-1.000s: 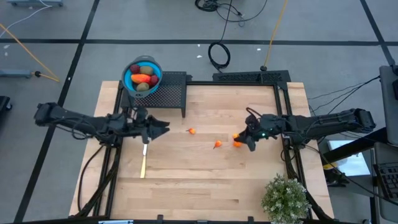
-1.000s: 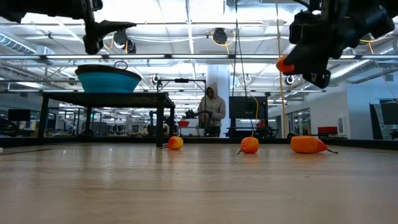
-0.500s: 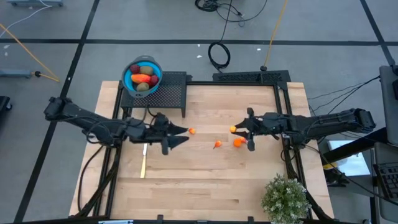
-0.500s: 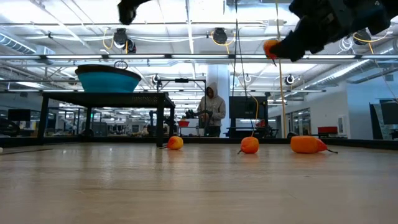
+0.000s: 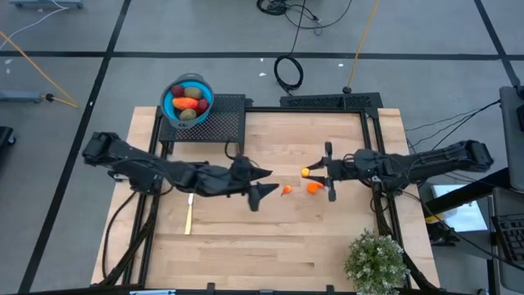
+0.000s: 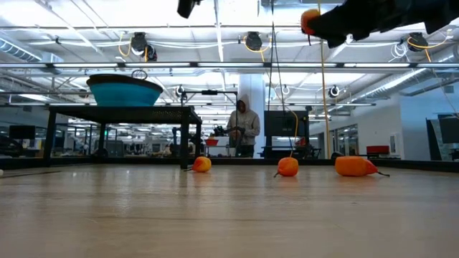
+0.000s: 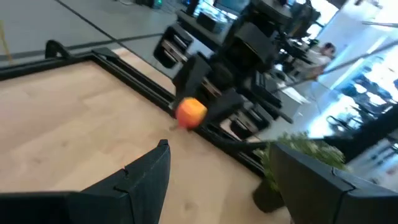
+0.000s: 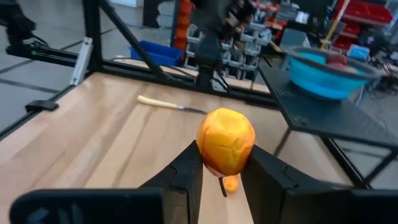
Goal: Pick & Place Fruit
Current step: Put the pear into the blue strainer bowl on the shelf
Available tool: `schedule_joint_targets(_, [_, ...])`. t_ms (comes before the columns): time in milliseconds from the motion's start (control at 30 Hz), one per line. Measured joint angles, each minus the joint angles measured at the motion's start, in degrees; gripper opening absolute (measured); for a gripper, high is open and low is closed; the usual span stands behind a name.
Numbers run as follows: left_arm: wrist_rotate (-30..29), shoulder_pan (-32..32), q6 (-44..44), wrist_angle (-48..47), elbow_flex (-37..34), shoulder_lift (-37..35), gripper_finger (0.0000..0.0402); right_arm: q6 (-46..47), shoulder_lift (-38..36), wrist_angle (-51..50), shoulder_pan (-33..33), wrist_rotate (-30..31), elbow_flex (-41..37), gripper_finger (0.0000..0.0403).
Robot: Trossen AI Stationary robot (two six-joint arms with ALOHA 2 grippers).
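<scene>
Since a second ago our left gripper (image 5: 264,185) slid mid-table, jaws wide; right gripper (image 8: 222,167) lifted higher, pinching one orange fruit (image 8: 225,141). Three more (image 6: 287,166) sit on the table.

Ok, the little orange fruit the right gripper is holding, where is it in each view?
High: the orange fruit at the right gripper, right of centre.
Low: top edge, above the table.
Left wrist: mid-frame, against the other arm.
Right wrist: centre, between the fingers.
Shared landmark: blue bowl.
</scene>
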Motion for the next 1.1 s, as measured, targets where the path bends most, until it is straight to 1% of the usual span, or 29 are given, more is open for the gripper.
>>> schedule_joint_targets(67, [-1.4, 0.0, -0.1, -1.9, 2.6, 2.2, 0.0273, -0.6, 0.0, 1.1, 1.1, 1.2, 0.0, 0.0087])
schedule_joint_targets(267, [-3.2, 0.0, -0.2, -2.9, 10.1, 9.2, 0.0273, -0.7, 0.0, 1.6, 4.6, 7.2, 0.0, 0.0087])
schedule_joint_targets(367, [-3.3, 0.0, -0.3, -3.7, 13.7, 12.6, 0.0273, -1.5, 0.1, 1.7, 6.1, 8.9, 0.0, 0.0087])
schedule_joint_targets(533, [-5.0, 0.1, -0.5, -7.1, 19.0, 16.9, 0.0273, -3.7, 0.6, 1.9, 8.5, 9.4, 0.0, 0.0087])
schedule_joint_targets(600, [-5.8, 0.1, -0.7, -8.1, 20.5, 18.4, 0.0273, -3.7, 1.1, 2.2, 9.6, 11.1, 0.0, 0.0087])
schedule_joint_targets(700, [-6.1, 0.1, -2.3, -9.0, 21.1, 18.9, 0.0273, -3.8, 1.6, 2.4, 10.9, 13.2, 0.0, 0.0087])
schedule_joint_targets(867, [-8.3, 0.2, -5.1, -10.8, 21.1, 18.8, 0.0273, -3.8, 2.5, 3.9, 12.2, 13.2, 0.0, 0.0087])
schedule_joint_targets(1100, [-8.7, 0.2, -6.6, -11.5, 21.1, 18.8, 0.0273, -3.1, 3.7, 6.4, 12.4, 13.2, 0.0, 0.0087])
